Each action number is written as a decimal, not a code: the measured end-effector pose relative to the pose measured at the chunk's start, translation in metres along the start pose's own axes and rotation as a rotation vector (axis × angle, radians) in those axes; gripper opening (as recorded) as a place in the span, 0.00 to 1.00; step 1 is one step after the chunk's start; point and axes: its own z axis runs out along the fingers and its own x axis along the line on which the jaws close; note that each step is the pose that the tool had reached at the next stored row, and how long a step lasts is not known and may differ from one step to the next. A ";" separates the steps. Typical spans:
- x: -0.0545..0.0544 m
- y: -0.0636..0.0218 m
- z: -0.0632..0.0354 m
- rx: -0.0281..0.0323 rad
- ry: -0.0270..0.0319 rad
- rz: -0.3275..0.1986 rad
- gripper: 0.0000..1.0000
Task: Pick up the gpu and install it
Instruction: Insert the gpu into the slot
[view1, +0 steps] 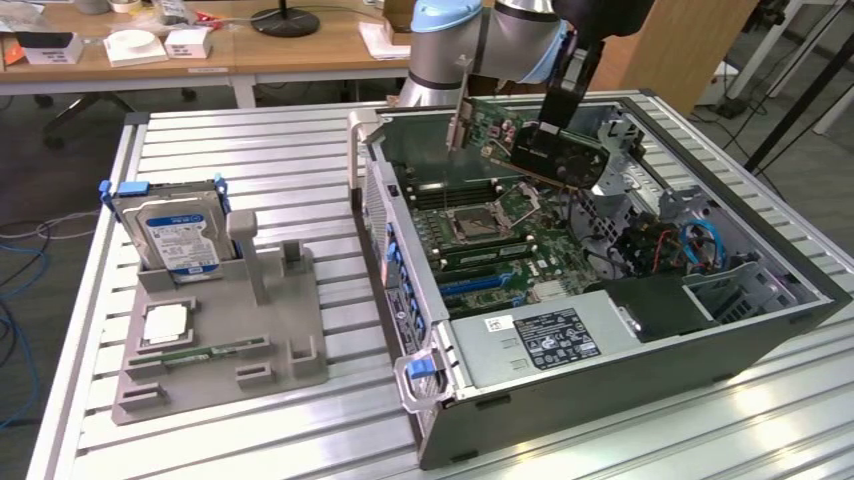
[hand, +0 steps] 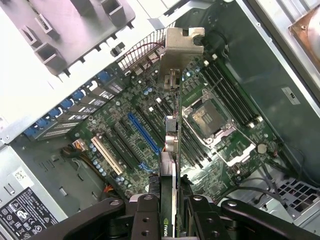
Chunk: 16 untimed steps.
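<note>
Fingers (hand: 145, 217) closed partway on the graphics card (hand: 171, 150), which we found hanging edge-down above the motherboard (hand: 115, 125) in the open case (view1: 667, 365), long axis running from them toward its silver bracket (hand: 181, 47).

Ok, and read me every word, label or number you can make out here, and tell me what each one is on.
"NVID", cut off at the picture's edge, beside a green logo: on the gpu.
Blue label on the hard drive: print too small to read.
Black label and white sticker on the power supply: print too small to read.
</note>
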 end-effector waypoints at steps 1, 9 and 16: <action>0.000 0.0000 0.0000 -0.0001 0.0001 -0.003 0.26; 0.000 0.0000 0.0000 -0.0005 0.0009 -0.021 0.26; 0.000 0.0000 0.0000 -0.0009 0.0014 -0.037 0.26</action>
